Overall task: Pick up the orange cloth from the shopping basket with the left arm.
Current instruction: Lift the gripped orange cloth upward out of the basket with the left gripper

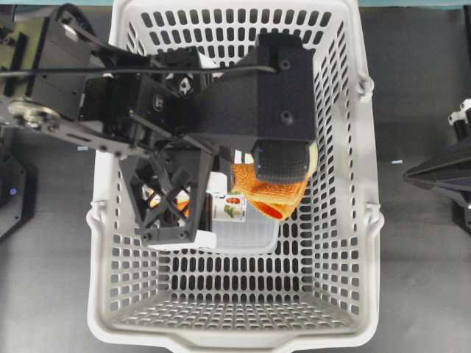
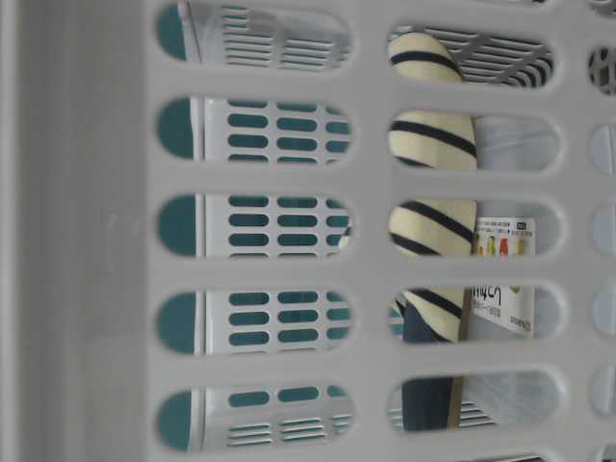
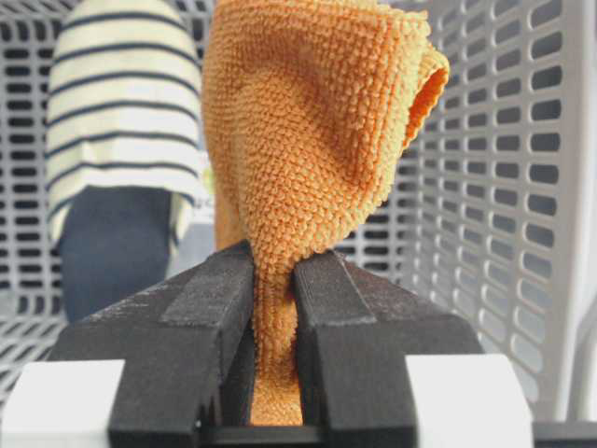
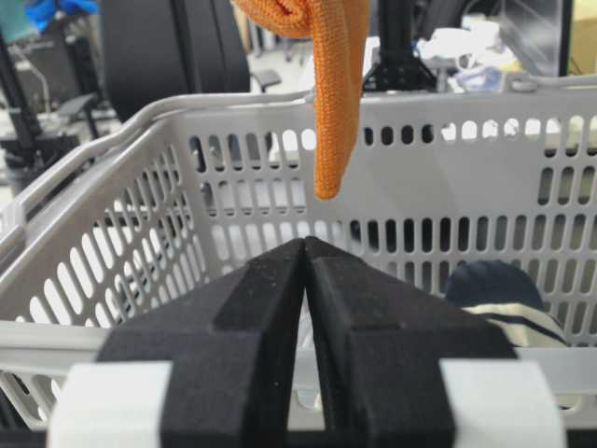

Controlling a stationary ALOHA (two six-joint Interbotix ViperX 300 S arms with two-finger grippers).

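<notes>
Overhead view: left arm stretched across the basket from the left, wrist over the middle, orange cloth bunched just below the wrist housing, above the basket floor. Beside the cloth, a clear packet with a printed label lying on the floor of the basket. Right gripper outside the basket, off to the right, well apart from it.

Left wrist view: left gripper clamped on the cloth, fabric pinched between the two black fingers and rising in a folded hood shape. Behind it, the striped slipper, cream with navy bands, dark opening toward the bottom of the view, lying low in the basket.

Right wrist view: right gripper with fingertips pressed together, holding nothing. Cloth hanging above the basket rim, lower tip at the level of the upper wall slots, clear of the wall. Slipper low inside at the right.

Table-level view: slipper seen through the wall slots, label just beside it.
</notes>
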